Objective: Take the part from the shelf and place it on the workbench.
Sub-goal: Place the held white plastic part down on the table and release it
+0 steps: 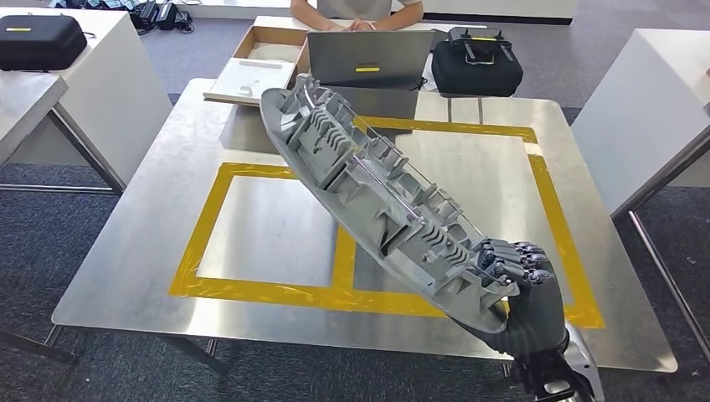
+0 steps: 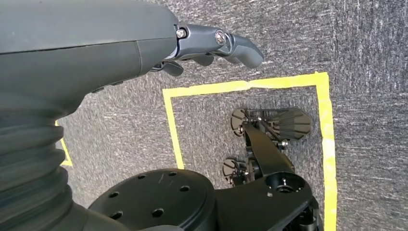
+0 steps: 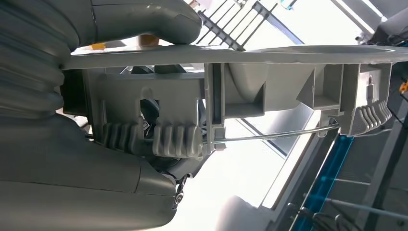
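Item: 1 grey ribbed part (image 1: pixel 381 201), grasped at its near end by right hand (image 1: pixel 511 280), tilted above the workbench (image 1: pixel 126 276). Left hand (image 2: pixel 211 45) hangs, apparently holding nothing. Step: carry not finished; next, turn the part over the workbench, then lower and release.
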### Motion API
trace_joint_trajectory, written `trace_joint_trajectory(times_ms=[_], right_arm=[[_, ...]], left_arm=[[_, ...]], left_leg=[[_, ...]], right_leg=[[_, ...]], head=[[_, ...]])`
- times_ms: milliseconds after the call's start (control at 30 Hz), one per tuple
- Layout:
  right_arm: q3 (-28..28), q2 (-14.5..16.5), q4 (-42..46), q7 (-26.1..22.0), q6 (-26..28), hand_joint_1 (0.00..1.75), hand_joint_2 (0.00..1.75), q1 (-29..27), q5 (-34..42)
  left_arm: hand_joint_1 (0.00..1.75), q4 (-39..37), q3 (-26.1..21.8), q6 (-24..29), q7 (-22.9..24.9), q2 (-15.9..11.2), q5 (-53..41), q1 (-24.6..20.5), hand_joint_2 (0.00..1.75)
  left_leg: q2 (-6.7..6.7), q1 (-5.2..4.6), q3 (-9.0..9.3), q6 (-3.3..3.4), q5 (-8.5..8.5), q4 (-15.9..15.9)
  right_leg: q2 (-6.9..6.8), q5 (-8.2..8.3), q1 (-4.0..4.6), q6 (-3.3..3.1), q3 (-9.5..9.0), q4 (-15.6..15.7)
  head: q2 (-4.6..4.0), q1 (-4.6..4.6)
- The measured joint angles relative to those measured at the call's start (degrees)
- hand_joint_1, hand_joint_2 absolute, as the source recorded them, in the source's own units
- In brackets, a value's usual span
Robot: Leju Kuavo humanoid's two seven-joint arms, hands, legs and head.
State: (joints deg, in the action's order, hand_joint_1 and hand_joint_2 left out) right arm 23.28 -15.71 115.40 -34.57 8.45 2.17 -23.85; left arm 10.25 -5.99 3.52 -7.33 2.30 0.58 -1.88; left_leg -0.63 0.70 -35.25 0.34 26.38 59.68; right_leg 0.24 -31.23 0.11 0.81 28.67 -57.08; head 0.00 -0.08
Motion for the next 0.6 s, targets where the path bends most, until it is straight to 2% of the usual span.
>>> trace_joint_trajectory(times_ms=[167,300,400,500,600], right_arm=[[0.29,0.78,0.84,1.25,1.44,1.75,1.75,-1.03,-2.93],[0.60,1.64,1.22,7.46,4.92,1.75,1.75,-1.60,-10.89],[0.49,1.81,1.11,11.34,6.28,1.75,1.75,-2.17,-13.14],[-1.97,1.82,0.55,12.55,5.76,1.75,1.75,-3.39,-14.38],[-6.71,2.03,0.25,13.08,5.37,1.75,1.75,-6.57,-17.20]], left_arm=[[0.00,0.00,-0.06,0.00,-0.03,0.13,0.03,0.02,1.75],[0.00,0.00,-0.29,0.01,-0.11,0.33,0.02,0.03,1.75],[0.00,0.00,-0.45,-0.25,-0.24,0.39,-0.05,0.06,1.75],[0.00,0.00,-0.55,-0.74,-0.40,0.39,-0.08,0.07,1.75],[0.00,0.00,-1.00,-1.09,-0.50,0.37,-0.08,0.20,1.75]], left_leg=[[0.01,0.02,0.21,-0.07,-0.04,-0.16],[0.01,0.02,0.32,-0.10,-0.06,-0.27],[0.01,0.02,0.33,-0.12,-0.07,-0.30],[-0.03,0.02,0.34,-0.13,-0.07,-0.30],[-0.18,0.01,0.34,-0.15,-0.05,-0.30]], right_leg=[[0.00,-0.02,0.02,-0.03,-0.10,-0.02],[0.00,-0.06,0.03,-0.09,-0.15,-0.02],[0.00,-0.07,0.03,-0.10,-0.14,-0.02],[-0.04,-0.09,0.02,-0.11,-0.15,-0.02],[-0.17,-0.15,0.01,-0.11,-0.21,-0.01]], head=[[0.00,-0.01],[0.00,-0.01],[0.00,-0.01],[0.00,-0.01],[0.00,0.01]])
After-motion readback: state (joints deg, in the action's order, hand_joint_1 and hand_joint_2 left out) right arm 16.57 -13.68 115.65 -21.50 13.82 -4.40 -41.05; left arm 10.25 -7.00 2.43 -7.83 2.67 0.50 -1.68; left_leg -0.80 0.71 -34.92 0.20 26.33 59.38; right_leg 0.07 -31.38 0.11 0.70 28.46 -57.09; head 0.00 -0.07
